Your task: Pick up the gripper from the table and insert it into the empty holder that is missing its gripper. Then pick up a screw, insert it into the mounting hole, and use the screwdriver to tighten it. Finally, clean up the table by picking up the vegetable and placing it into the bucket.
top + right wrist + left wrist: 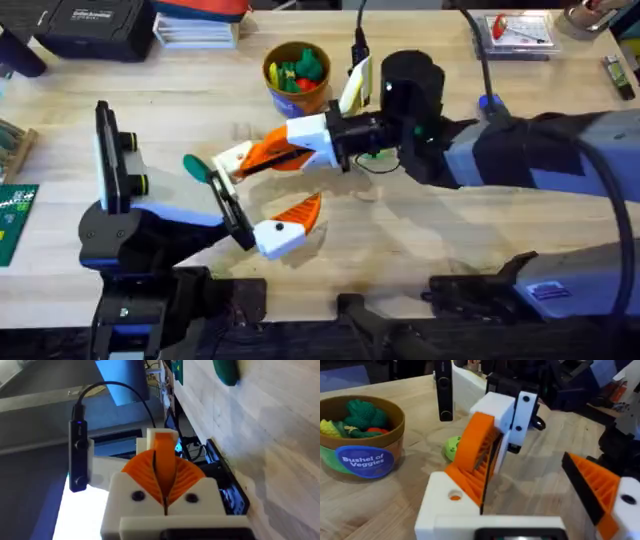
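The right gripper (262, 155) lies level, long axis across the table, pinched together against one finger of the left gripper (258, 195), which gapes apart. The bucket (297, 76) stands upright beyond.

The pale wooden table (480, 240) in front of me carries a good deal of clutter along its edges. At the far left corner I see a black case (95, 25), and just beside it a stack of flat white and blue items (195, 28). A green circuit board (12, 220) lies at my left edge, with some wooden slats (12, 145) farther along that edge. At the far right sits a clear packet (520, 30) with red and white contents. Bright green, yellow and orange toy vegetables (300, 68) are heaped together farther out. A small lime green round piece (452, 447) rests on the wood.
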Motion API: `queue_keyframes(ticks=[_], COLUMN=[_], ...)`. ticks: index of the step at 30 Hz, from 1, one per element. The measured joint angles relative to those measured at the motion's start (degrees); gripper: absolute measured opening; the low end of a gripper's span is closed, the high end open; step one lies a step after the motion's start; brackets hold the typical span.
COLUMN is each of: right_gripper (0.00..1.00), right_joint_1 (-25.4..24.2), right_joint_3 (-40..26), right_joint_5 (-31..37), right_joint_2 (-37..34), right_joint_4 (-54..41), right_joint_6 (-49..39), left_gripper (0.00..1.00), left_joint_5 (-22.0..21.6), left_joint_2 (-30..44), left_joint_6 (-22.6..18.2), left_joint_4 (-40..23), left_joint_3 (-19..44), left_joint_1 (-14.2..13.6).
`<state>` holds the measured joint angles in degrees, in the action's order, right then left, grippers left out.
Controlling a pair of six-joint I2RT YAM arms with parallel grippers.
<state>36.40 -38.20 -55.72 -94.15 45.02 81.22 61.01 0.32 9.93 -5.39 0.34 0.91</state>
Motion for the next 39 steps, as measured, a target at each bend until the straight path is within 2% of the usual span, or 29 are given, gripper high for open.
queue_keyframes(ticks=[29,39], right_gripper=[0.007,0.007], right_joint_1=[3.3,3.7], right_joint_3=[-0.8,-0.8], right_joint_5=[11.2,12.8], right_joint_2=[0.0,0.0], right_joint_4=[0.2,0.2], right_joint_6=[0.4,0.7], left_gripper=[0.986,0.986], left_joint_5=[-3.7,-4.1], left_joint_2=[0.0,0.0], left_joint_6=[0.2,0.4], left_joint_4=[0.4,0.5], left_joint_3=[0.0,0.0], left_joint_1=[0.5,0.6])
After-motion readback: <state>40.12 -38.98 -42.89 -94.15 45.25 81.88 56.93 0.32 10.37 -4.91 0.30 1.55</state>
